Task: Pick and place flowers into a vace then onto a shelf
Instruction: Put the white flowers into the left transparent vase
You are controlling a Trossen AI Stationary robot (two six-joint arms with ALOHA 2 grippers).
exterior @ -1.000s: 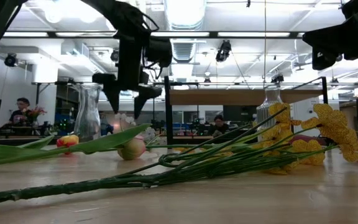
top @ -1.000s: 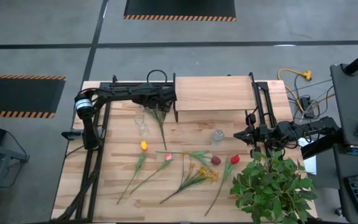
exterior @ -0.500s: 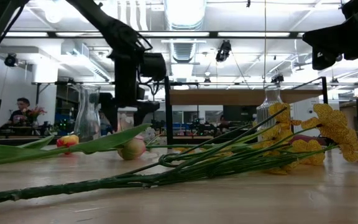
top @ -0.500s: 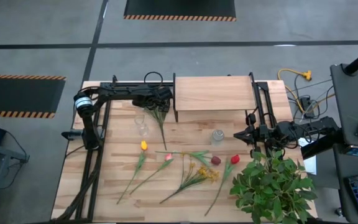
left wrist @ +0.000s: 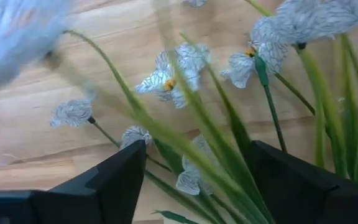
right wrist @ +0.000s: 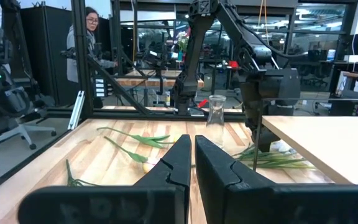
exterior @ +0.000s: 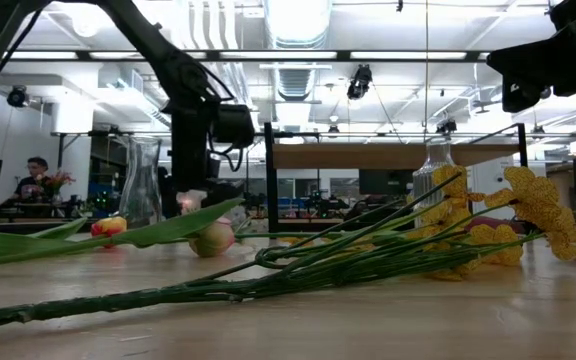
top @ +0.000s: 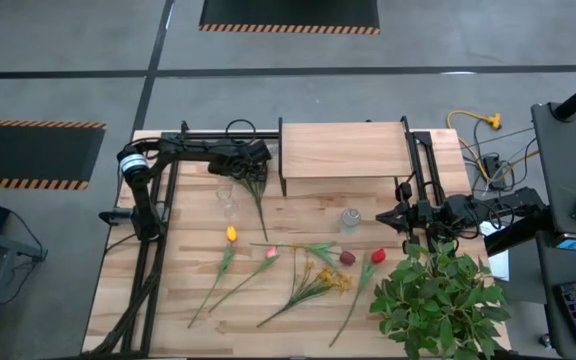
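Two fingers of my left gripper point(top: 253, 163) stand wide in the high view, down over the pale blue-white sprig point(top: 258, 195) lying beside the shelf point(top: 343, 150) and near the glass vase point(top: 227, 197); my right gripper point(top: 400, 217) waits shut and empty. In the left wrist view several thin stems point(left wrist: 229, 124) cross between the spread fingers point(left wrist: 114, 180), nothing clamped, so I think closing could catch leaves and let the sprig slip or drag.
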